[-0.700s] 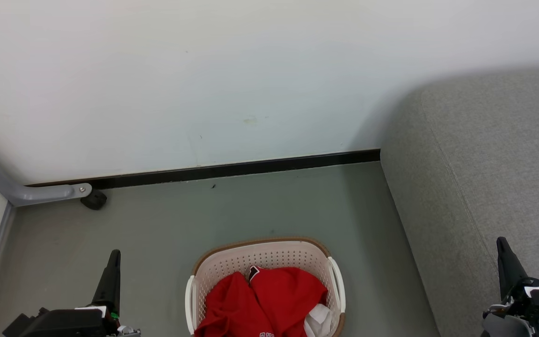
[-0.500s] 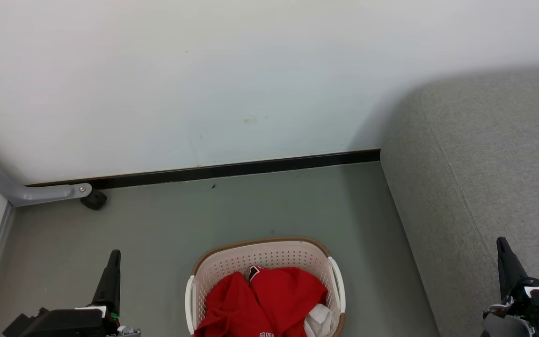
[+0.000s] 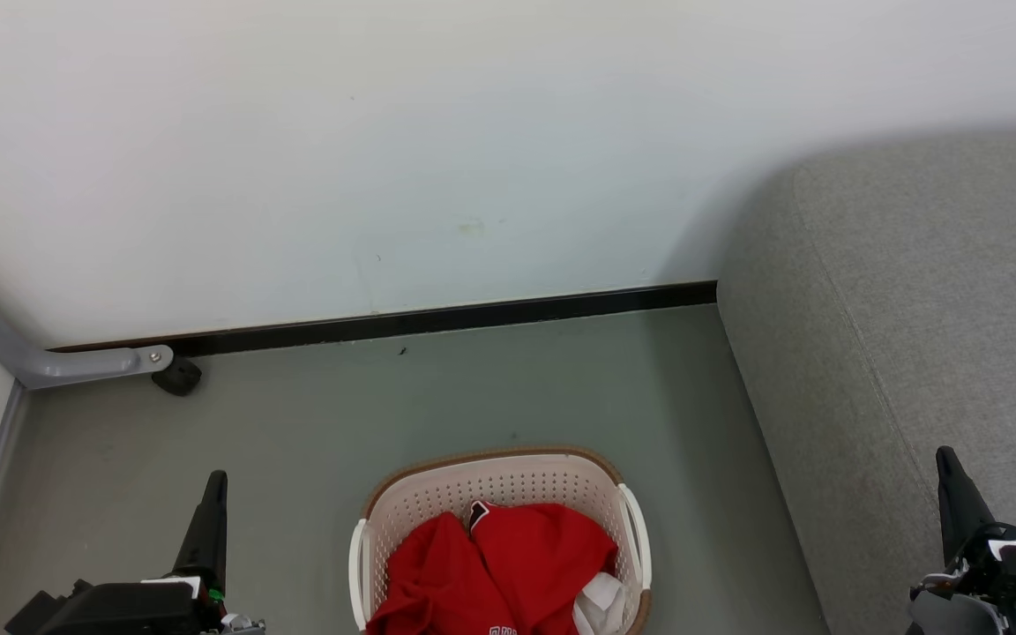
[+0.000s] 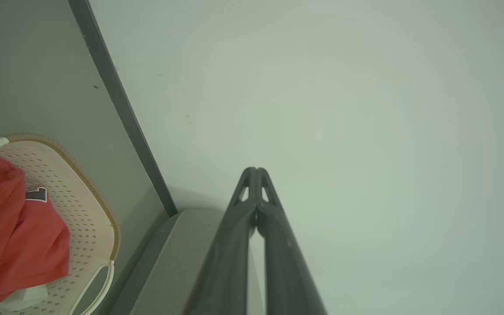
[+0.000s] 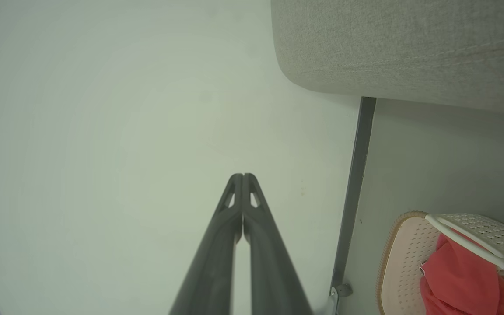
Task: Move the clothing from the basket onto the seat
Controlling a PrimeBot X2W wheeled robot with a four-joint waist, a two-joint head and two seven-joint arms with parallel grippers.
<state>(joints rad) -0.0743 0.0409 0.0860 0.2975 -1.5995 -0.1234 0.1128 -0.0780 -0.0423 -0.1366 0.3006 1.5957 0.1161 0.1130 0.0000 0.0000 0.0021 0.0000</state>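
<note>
Nearest the robot, the left gripper [image 4: 255,171] and the right gripper [image 5: 243,176] are hovering with their fingers pressed fully together, gripping and touching nothing. Between them, the basket [image 3: 508,476] is sitting on the floor [image 3: 340,414], and the clothing [image 3: 473,582] is lying inside it: red jerseys [image 3: 543,547] are filling most of it, and a white garment [image 3: 601,604] is showing at its right edge. To the right, apart from the basket, the seat [image 3: 914,309] is stretching back to the wall [image 3: 384,132].
</note>
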